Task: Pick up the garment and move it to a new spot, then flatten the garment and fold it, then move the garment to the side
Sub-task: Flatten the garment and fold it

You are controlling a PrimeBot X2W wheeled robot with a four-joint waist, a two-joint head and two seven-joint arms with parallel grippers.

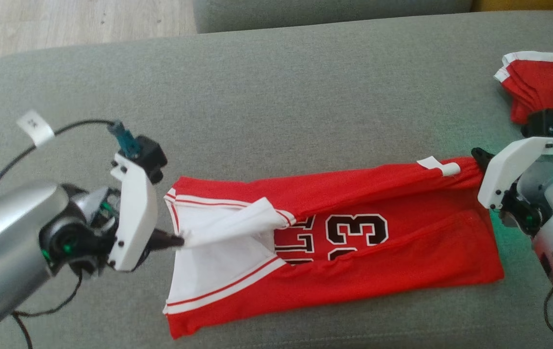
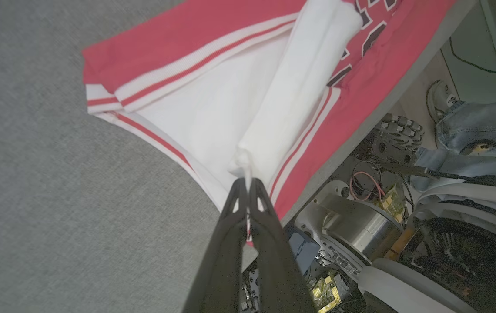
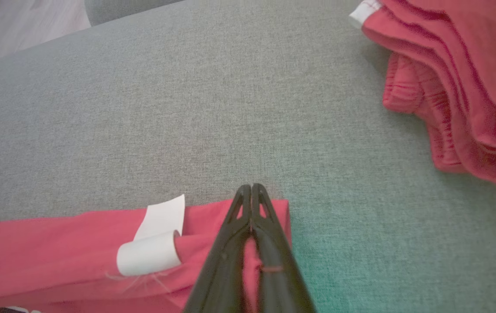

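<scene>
The garment [image 1: 378, 261], a red jersey with white trim and black numbers, lies stretched across the grey cushion [image 1: 281, 97]. My left gripper [image 1: 179, 240] is shut on a bunched white fold at the jersey's left end, and in the left wrist view that fold [image 2: 291, 100] runs away from the closed left gripper [image 2: 248, 182]. At the jersey's upper right corner my right gripper [image 1: 478, 156] is shut on the red edge. In the right wrist view the shut right gripper [image 3: 251, 188] pinches that red garment [image 3: 56, 243] beside a curled white label [image 3: 156, 243].
A second red cloth pile [image 1: 543, 87] sits at the cushion's far right, close to my right arm, and is the pile [image 3: 461, 87] in the right wrist view. Wooden floor [image 1: 63, 24] lies beyond the cushion. Below the cushion's edge are my base [image 2: 352, 226] and a person's denim leg [image 2: 474, 130].
</scene>
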